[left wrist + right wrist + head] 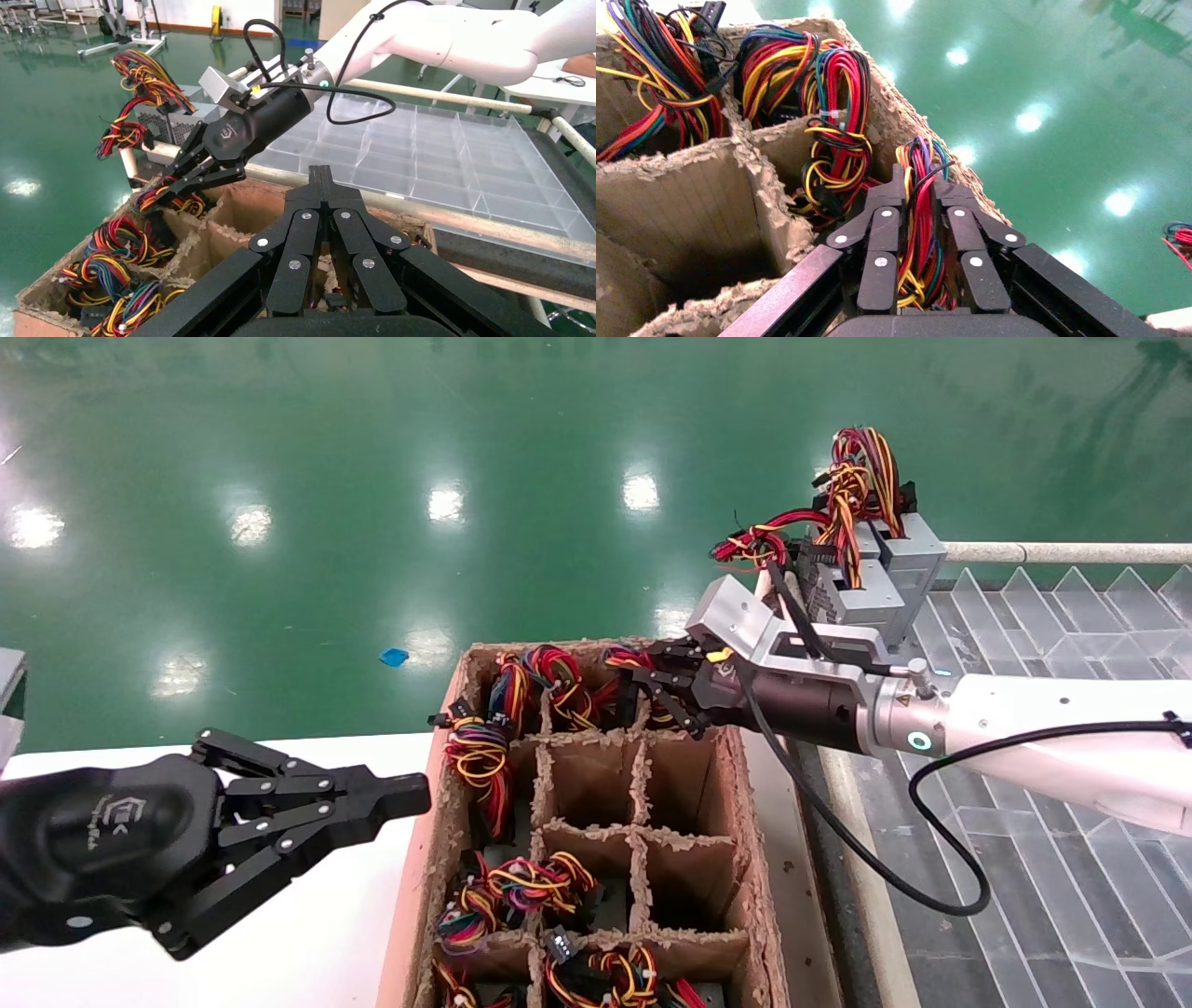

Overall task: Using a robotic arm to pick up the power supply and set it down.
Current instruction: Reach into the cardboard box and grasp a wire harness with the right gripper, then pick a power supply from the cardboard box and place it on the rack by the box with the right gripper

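The robotic arm's right gripper (644, 678) reaches into the far right cell of the divided cardboard box (751, 859). It is closing on the red, yellow and orange wire bundle of a power supply (916, 235), which runs between its fingers (885, 210). That unit's grey body is hidden down in the cell. The left wrist view shows the same gripper (159, 201) dipping among the wires at the box's far corner. My left gripper (415, 793) hovers shut and empty over the white table, left of the box.
More power supplies with wire bundles fill other cells (482, 747) (521, 885). Two grey units (880, 570) stand on the far corner of the clear divided tray (1071, 626) right of the box. A green floor lies beyond the box.
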Robot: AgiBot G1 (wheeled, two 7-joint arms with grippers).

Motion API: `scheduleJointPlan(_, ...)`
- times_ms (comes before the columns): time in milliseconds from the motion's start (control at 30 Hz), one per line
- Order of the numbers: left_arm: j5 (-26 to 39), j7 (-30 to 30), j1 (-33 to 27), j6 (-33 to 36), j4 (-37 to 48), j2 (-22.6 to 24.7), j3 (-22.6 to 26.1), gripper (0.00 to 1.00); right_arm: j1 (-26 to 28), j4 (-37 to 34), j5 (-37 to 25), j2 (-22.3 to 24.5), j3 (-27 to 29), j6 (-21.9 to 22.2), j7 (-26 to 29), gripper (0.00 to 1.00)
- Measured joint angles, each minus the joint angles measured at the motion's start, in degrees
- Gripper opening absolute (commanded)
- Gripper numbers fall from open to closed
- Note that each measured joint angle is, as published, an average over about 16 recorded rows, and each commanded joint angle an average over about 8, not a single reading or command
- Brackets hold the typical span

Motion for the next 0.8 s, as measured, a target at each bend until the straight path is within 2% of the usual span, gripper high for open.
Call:
scheduleJointPlan(400,0.00,0.00,0.00,0.00,0.00,0.00,0.00,0.00,-0.90,6.50,-2.07,2.31,-0.03,1.89,3.18,0.00)
scheduleJointPlan(800,0.00,0.00,0.00,0.00,0.00,0.00,0.00,0.00,-0.34,17.15,-2.34,7.96,3.28,4.95,4.98,0.00)
